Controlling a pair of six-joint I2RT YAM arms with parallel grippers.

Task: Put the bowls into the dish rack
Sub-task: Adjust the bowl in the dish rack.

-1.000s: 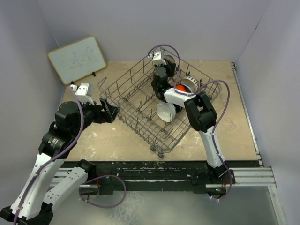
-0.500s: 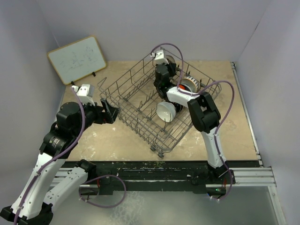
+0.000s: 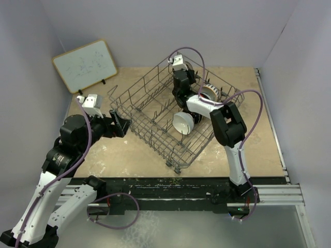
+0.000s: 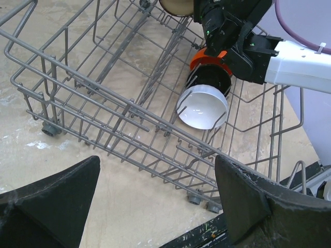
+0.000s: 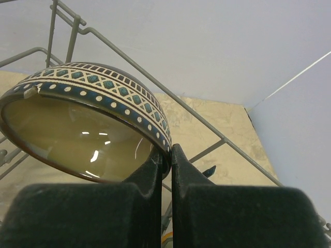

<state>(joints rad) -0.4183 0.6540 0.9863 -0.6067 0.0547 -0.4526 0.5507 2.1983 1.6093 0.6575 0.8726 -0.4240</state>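
Right claw [image 5: 166,155]: closed on the rim of the patterned bowl [image 5: 77,124], the rim's edge pinched between both fingers.
Patterned bowl: brown rim, a band of blue diamonds on cream outside, glossy cream inside; held tilted at the far side of the rack [image 4: 103,90], rack wires showing behind it. In the left wrist view only its lower edge [image 4: 178,6] shows at the top of the frame.
Left claw [image 4: 155,163]: open, fingers spread wide, gripping nothing; it hovers over the bench [image 3: 119,155] just outside the rack's left side.
Rack: grey wire, on the bench at an angle, one corner toward the near edge, small wheels under its frame.
White bowl [image 4: 202,107]: on edge between tines in the rack's right part, its hollow toward the left claw.
Black bowl [image 4: 209,80]: on edge right behind the white bowl.
Orange bowl [image 4: 204,59]: on edge behind the black bowl, partly hidden by the right arm.
Pale bowl [image 3: 209,92]: dark markings, on edge near the rack's right corner.
Whiteboard [image 3: 85,64]: propped at the bench's far left, well apart from the rack.
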